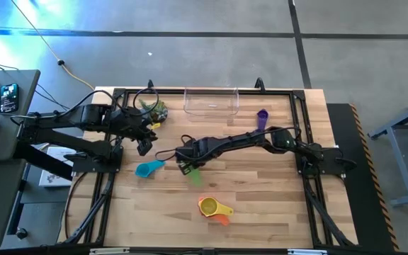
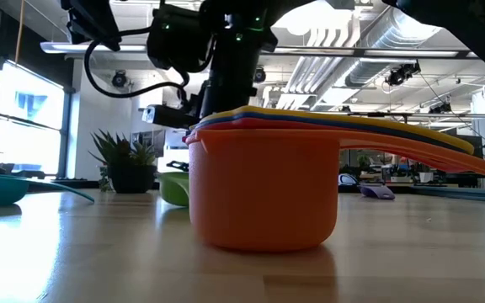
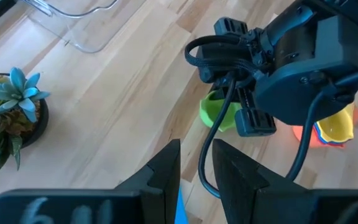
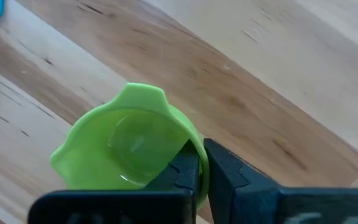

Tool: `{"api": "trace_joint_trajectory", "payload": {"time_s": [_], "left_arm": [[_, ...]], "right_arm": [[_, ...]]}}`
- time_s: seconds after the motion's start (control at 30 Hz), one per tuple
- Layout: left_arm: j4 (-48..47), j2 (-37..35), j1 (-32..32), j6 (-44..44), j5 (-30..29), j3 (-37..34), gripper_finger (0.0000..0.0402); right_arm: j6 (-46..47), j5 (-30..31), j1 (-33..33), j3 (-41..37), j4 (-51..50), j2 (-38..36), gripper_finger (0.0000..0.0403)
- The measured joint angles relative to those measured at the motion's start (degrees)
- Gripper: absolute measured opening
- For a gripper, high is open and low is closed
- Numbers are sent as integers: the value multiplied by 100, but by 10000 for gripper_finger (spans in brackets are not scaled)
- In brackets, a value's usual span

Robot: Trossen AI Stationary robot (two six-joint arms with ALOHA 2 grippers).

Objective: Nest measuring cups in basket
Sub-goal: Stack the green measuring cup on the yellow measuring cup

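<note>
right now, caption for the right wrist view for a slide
Right gripper pinching the green measuring cup's rim on the wooden table.

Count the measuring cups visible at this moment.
At least 4 separate spots: a purple cup right of the clear bin, a light blue cup, a green cup in the right claw, and an orange-bottomed nested stack, whose inner cups are partly hidden.

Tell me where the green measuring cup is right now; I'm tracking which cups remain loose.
In the high view the green measuring cup sits mid-table, right of the light blue cup, with the right pincer shut on its rim.
</note>
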Motion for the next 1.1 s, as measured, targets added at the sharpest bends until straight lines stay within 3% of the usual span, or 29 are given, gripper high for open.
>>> {"api": "trace_joint_trajectory", "payload": {"time_s": [0.63, 1.1], "left_arm": [[-76, 0, 0, 0, -7, 0, 85], [-74, 0, 0, -597, -12, 0, 85]], "right_arm": [[-958, 282, 128, 94, -810, -1268, 1], [-2181, -1078, 754, 103, -1005, -1726, 0]]}}
